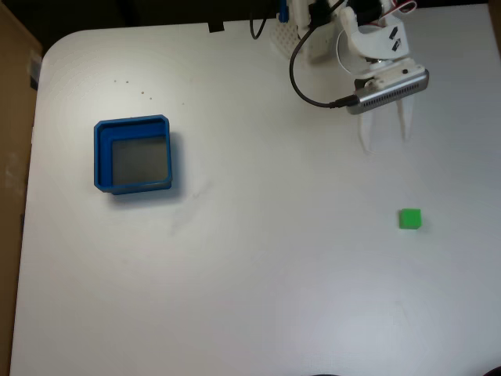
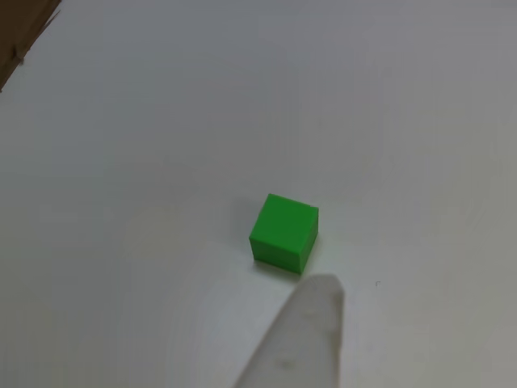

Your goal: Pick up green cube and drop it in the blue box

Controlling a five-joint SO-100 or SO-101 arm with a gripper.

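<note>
Arm base [image 1: 313, 16] cut by top edge; fingers [image 2: 295, 347] blurred, cropped below.

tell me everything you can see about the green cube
The green cube is a small, bright green solid block with plain, matte faces and crisp edges, plastic by the look of it. It sits flat on the white table, alone and untouched. In the fixed view it lies right of centre, below the open gripper and far to the right of the blue box. In the other view it is turned slightly, top and two sides showing, with one pale fingertip short of it.
</note>
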